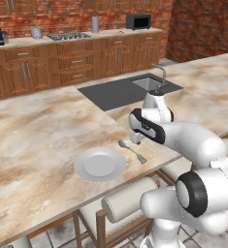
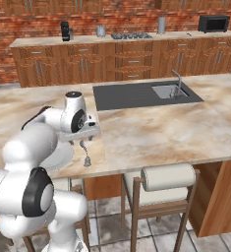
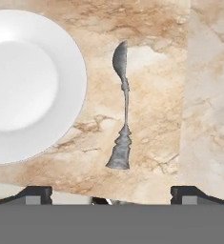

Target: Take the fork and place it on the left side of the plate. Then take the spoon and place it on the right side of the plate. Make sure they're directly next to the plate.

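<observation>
grey spoon (image 3: 122,109) flat beside white plate (image 3: 61,62)

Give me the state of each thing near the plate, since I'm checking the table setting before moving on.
Spoon: lying flat on the counter, right of the plate, close beside it but not touching, not held.
Plate: flat on the counter, nothing on it.
Gripper: open, above the spoon, fingers wide apart, holding nothing.
Stool: tucked under the counter edge.

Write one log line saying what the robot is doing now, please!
gripper: open, above counter | spoon: lying flat, right of plate, not touching it, not held | fork: not seen
</observation>
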Controlling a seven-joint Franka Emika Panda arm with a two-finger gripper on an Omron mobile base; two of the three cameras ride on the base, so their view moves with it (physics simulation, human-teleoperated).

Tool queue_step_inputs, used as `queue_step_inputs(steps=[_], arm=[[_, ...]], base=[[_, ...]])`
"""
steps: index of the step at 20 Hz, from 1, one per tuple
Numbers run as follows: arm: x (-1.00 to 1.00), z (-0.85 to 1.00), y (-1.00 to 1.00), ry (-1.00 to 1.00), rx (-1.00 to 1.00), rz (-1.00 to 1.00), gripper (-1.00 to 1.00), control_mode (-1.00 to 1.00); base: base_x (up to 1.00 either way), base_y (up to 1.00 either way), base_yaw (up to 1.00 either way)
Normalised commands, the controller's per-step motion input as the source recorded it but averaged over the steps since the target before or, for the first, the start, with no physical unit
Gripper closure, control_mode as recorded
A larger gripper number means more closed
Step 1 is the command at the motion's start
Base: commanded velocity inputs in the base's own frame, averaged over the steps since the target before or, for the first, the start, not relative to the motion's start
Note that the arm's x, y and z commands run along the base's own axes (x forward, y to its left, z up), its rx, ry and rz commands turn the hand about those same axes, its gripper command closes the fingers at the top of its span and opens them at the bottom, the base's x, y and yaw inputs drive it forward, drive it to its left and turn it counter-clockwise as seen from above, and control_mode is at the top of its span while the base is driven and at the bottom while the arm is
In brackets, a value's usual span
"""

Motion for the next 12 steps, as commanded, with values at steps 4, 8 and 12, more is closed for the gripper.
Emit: queue_step_inputs(steps=[4,8,12], arm=[[-0.4,0.56,-0.21,0.0,0.02,-0.05,-1.0,-1.0],[-0.41,0.33,-0.22,0.01,0.0,-0.06,-1.0,-1.0],[-0.55,0.38,-0.32,0.01,0.0,-0.06,-1.0,-1.0]], base=[[0.0,0.0,0.0],[0.0,0.0,0.0],[0.0,0.0,0.0]])
